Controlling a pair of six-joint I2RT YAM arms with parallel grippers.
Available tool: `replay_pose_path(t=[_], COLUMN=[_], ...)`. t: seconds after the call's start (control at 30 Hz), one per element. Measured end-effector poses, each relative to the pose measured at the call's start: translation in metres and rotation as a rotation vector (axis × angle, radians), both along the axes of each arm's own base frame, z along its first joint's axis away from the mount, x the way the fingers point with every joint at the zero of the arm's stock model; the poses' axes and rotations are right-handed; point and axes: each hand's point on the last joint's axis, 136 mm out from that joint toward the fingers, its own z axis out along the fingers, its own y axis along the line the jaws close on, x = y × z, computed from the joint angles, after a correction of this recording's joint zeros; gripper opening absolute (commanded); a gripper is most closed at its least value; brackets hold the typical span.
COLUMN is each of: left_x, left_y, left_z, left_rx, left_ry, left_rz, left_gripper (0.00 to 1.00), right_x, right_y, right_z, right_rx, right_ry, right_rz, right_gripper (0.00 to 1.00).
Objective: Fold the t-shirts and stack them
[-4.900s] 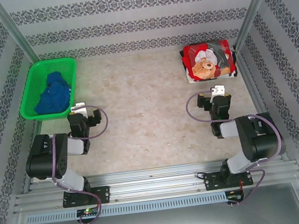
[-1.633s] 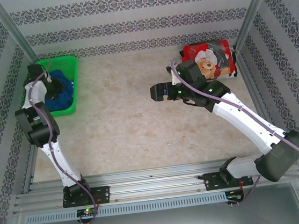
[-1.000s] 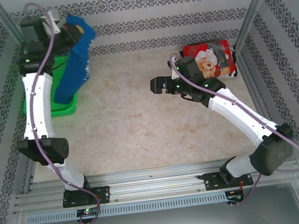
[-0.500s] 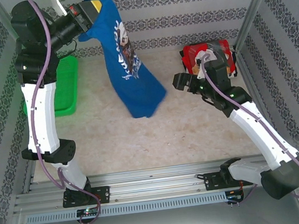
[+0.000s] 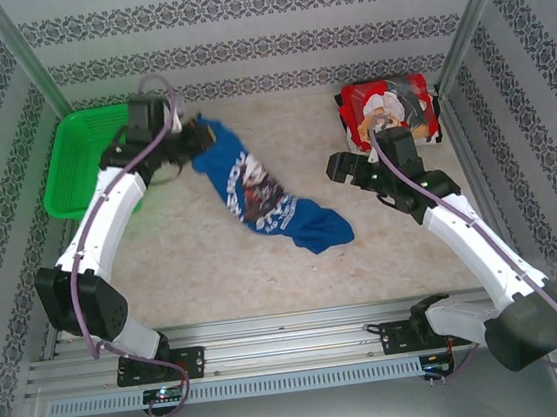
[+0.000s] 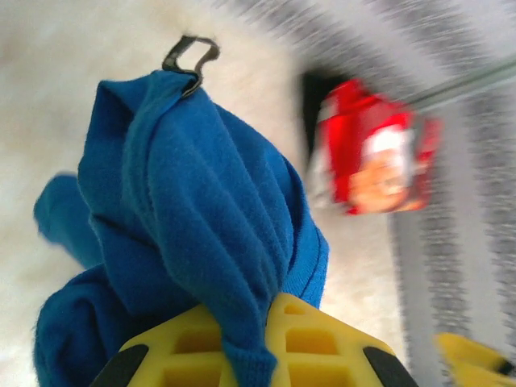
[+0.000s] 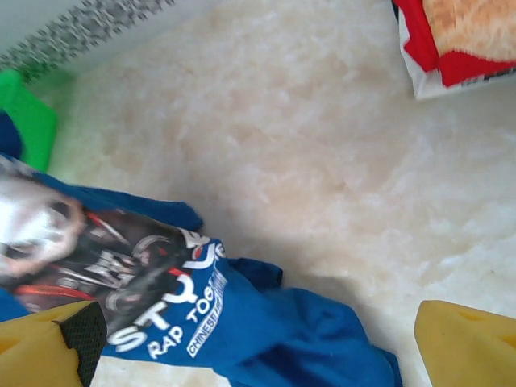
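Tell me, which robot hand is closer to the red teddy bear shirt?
Right. The right gripper hangs just beside the red shirt, apart from it; the left gripper is across the table, gripping the blue shirt.

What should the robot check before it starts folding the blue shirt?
1. The left gripper pinches the blue shirt: ok.
2. The right gripper is open, free to grab: ok.
3. The blue shirt is out of the green basket: ok.
4. The blue shirt lies flat on the table: not ok, bunched and twisted.
5. The red shirt sits apart from the blue one: ok.
6. Sleeves easy to find: cannot tell.
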Motion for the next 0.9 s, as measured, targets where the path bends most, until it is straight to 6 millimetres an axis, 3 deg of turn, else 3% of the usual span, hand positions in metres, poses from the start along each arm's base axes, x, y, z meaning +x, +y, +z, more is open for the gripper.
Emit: replay_pose_path(t=[0.07,0.13,0.2,0.33,0.4,0.43,0.47,0.5,0.6,0.67,0.8,0.9], left_x=[-0.012,-0.019,-0.019,-0.021,-0.022,-0.025,-0.028,-0.032,-0.046,-0.049,-0.043,-0.036], left_y=[0.019,0.036,0.038,0.031,0.03,0.032,0.033,0.036,0.046,0.05,0.051,0.051], left_z=[-0.053,-0.079,-0.073,-0.026,-0.015,-0.019,-0.026,-0.038,-0.073,-0.08,-0.057,-0.037], left_rx=[0.041,0.076,0.074,0.017,0.005,0.005,0.01,0.016,0.029,0.043,0.059,0.053], left_ry=[0.123,0.177,0.129,-0.034,-0.072,-0.069,-0.055,-0.027,0.078,0.111,0.083,0.043], left_rz=[0.061,0.107,0.114,0.083,0.079,0.086,0.094,0.106,0.141,0.145,0.142,0.143], left_gripper=[0.0,0.02,0.06,0.06,0.07,0.16,0.36,0.36,0.12,0.1,0.1,0.09], right_x=[-0.002,-0.006,-0.01,-0.012,-0.013,-0.013,-0.013,-0.014,-0.018,-0.019,-0.024,-0.033], right_y=[0.008,0.021,0.029,0.033,0.033,0.031,0.03,0.028,0.029,0.033,0.05,0.052], right_z=[-0.014,-0.029,-0.046,-0.089,-0.114,-0.126,-0.136,-0.145,-0.158,-0.156,-0.145,-0.147], right_rx=[-0.017,-0.039,-0.061,-0.102,-0.128,-0.139,-0.149,-0.155,-0.154,-0.139,-0.146,-0.166], right_ry=[0.043,0.088,0.142,0.282,0.369,0.408,0.439,0.468,0.52,0.52,0.502,0.527], right_rz=[0.025,0.066,0.093,0.099,0.09,0.081,0.078,0.073,0.08,0.099,0.167,0.18], right_gripper=[0.98,0.98,0.97,0.91,0.88,0.87,0.85,0.84,0.84,0.84,0.82,0.81])
